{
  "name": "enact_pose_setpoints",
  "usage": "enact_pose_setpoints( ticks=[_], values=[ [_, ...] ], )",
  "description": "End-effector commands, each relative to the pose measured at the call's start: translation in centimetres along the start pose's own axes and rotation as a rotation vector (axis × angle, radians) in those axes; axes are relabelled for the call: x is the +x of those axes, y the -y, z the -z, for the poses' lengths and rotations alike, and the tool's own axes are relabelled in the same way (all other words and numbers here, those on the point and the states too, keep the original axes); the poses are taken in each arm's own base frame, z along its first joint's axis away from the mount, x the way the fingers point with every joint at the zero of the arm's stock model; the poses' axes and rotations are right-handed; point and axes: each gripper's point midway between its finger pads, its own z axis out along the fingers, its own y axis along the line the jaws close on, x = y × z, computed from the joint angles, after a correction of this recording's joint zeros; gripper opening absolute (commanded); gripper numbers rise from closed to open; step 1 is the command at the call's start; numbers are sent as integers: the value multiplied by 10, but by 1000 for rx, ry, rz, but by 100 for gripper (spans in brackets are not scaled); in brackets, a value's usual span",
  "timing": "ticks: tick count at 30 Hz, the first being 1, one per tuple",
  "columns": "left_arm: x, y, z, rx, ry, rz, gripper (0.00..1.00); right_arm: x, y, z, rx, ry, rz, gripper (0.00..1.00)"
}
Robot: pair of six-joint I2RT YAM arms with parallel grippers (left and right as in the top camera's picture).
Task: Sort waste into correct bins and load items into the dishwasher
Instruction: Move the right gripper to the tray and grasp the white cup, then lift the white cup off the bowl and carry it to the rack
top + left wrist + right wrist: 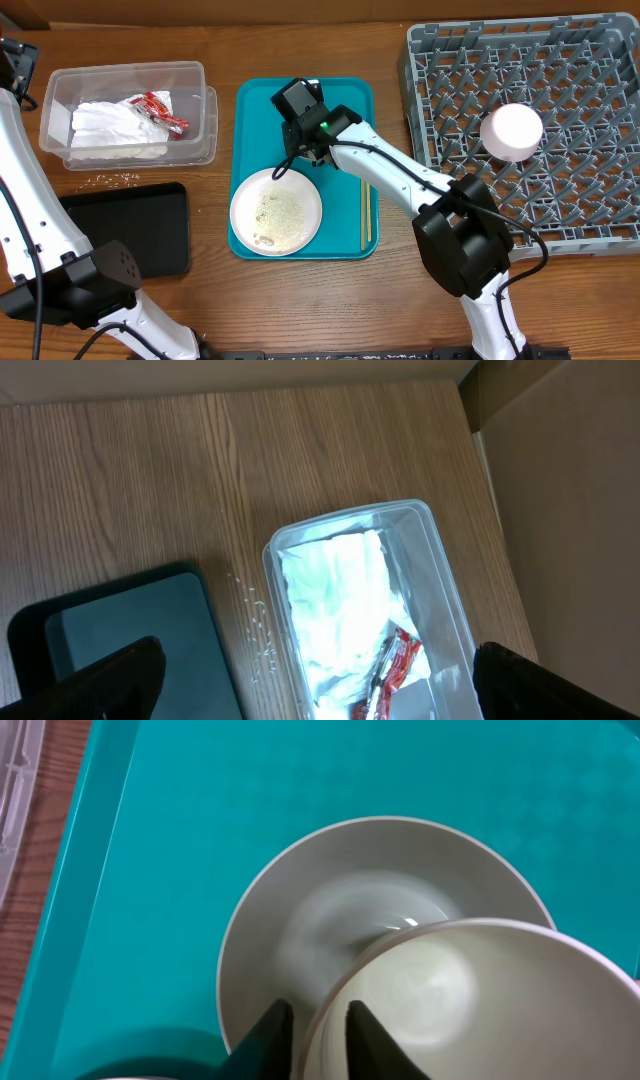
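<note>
In the right wrist view the right arm's fingers (262, 1042) are nearest, at the bottom edge. They stand narrow, one outside and one inside the wall of the small white cup (440, 990), and they look to pinch its rim. The cup is upright, mouth up, and sits inside the grey bowl (290, 910), which rests on the teal tray (200, 790). I judge the lift must go straight up, otherwise the bowl may be dragged along. In the left wrist view the left arm's fingers (115, 680) are spread wide and hold nothing. They are above the clear tub (352, 522), where the napkins (335, 600) and the red-and-white wrapper (400, 660) lie. The black tray (130, 625) is just beside the tub, with some rice scraps (258, 632) on the counter (150, 470) between them. In the overhead view the dish rack (590, 215) lies to the right of the teal tray, so the right arm is the nearer one. The cup is round, so only the rim matters, not an axis. Toward the rack lie the chopsticks (365, 215), flat on the tray, and then the rack's near wall, which the cup must pass over. A white bowl (512, 132) sits in the rack, and the large plate (242, 205) with food scraps is near the right arm's fingers.
</note>
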Motion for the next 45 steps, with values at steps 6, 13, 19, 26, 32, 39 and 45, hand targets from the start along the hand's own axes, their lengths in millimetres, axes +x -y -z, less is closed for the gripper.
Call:
enact_pose_setpoints(
  ticks=[6, 13, 19, 26, 32, 39, 45],
  values=[
    [1, 1, -3, -11, 5, -15, 100, -46, -8, 48, -24, 87, -12, 4],
    [1, 1, -3, -11, 5, -15, 100, -91, 4, 117, -21, 174, 16, 4],
    [1, 1, -3, -11, 5, -15, 100, -144, 89, 184, 64, 294, -127, 4],
    [1, 1, -3, -11, 5, -15, 100, -168, 189, 198, -284, 257, -194, 4],
    [1, 1, -3, -11, 5, -15, 100, -162, 254, 206, -694, 265, -207, 4],
    [1, 1, -3, -11, 5, -15, 100, -153, 304, 174, -953, 268, -305, 4],
    [1, 1, -3, -11, 5, -15, 100, -143, 319, 118, -1028, 190, -433, 4]
  ],
)
